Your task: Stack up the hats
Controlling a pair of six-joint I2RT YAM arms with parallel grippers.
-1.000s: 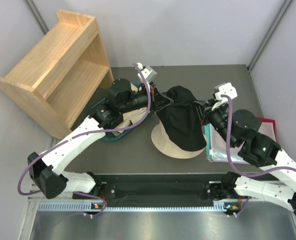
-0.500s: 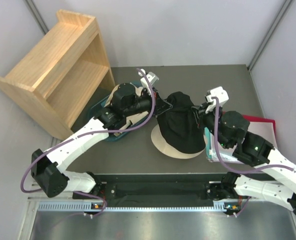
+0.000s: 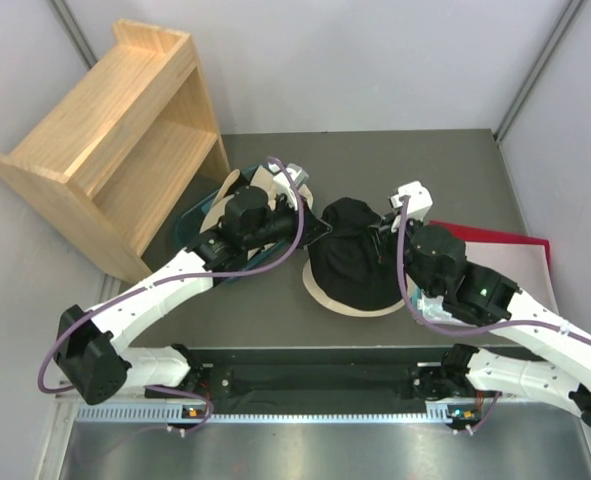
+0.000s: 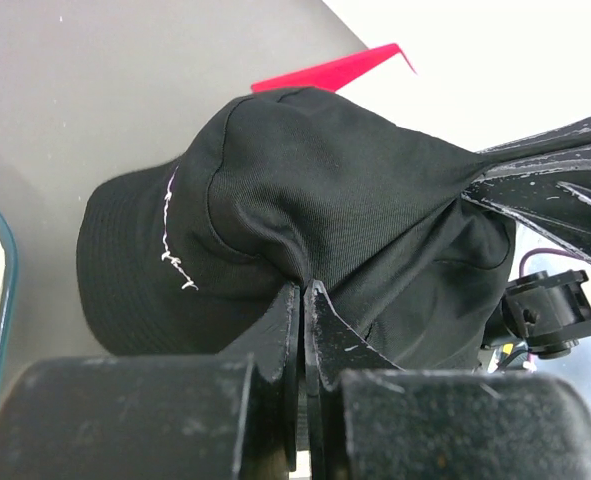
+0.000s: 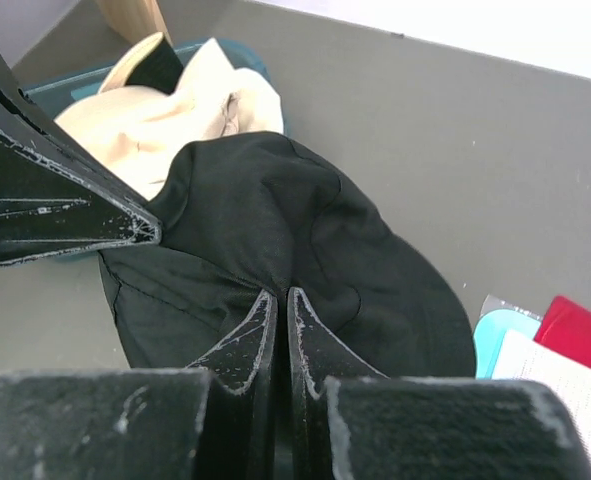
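Roughly midway, by my reading: the black hat [image 3: 353, 255] sits at the table's centre, draped over a cream-beige brim [image 3: 327, 298] that shows around its near edge. The pile therefore appears started, though I cannot tell whether a hat or a stand lies beneath. The left gripper [image 4: 302, 290] has its jaws pressed together on a fold of the black fabric at one side of the crown. The right gripper [image 5: 280, 293] pinches another fold from the opposite side. More cream hats [image 5: 170, 110] lie heaped in the teal tub [image 5: 65, 80] to the left, apart from the pile. Letting go of the black hat and bringing those over looks left to do.
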